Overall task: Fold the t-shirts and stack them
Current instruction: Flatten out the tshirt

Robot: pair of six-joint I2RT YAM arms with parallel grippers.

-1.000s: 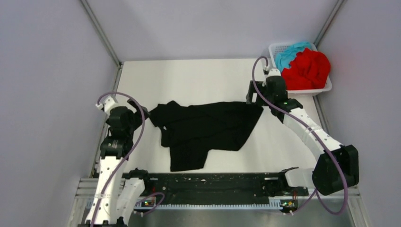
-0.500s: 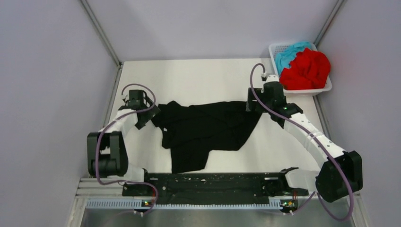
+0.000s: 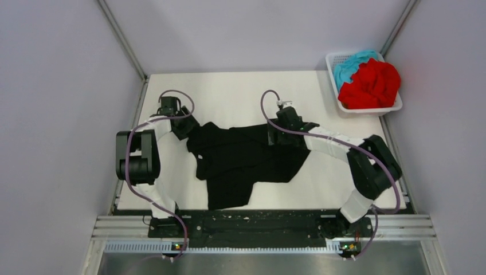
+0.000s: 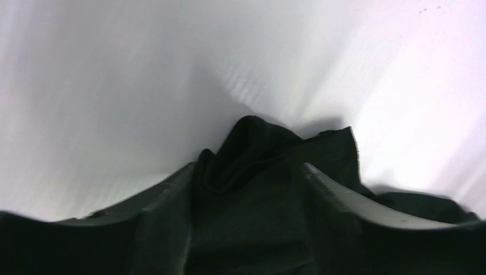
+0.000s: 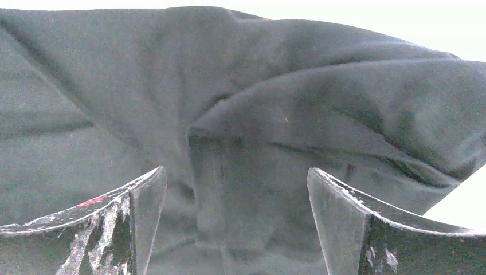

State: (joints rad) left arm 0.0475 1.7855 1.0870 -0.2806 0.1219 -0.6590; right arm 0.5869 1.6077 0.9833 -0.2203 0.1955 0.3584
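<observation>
Top view: the black t-shirt (image 3: 246,160) lies crumpled mid-tabletop (image 3: 229,94), while the red t-shirt (image 3: 372,86) and teal t-shirt (image 3: 347,66) sit in the white basket (image 3: 367,109) far right, so nothing is folded or stacked yet. Left wrist: the left end effector (image 3: 188,128) stands spread around the shirt's bunched left edge. Right wrist: the right end effector (image 3: 277,136) gapes wide over its far edge

Between your right gripper's (image 5: 236,189) fingers (image 5: 140,206) lies the black cloth t-shirt (image 5: 229,103) — matt, soft, finely woven, thrown into rounded creases. The fingers are dark hard plastic, scuffed pale along their edges, one flecked with red. Under your left gripper (image 4: 249,172) the same cloth bunches on the white table top (image 4: 114,86), smooth with a dull sheen. Beyond your right gripper, the white plastic mesh basket (image 3: 338,58) holds a red cloth shirt (image 3: 372,83) and a teal cloth shirt (image 3: 351,63) — both matt, crumpled.
</observation>
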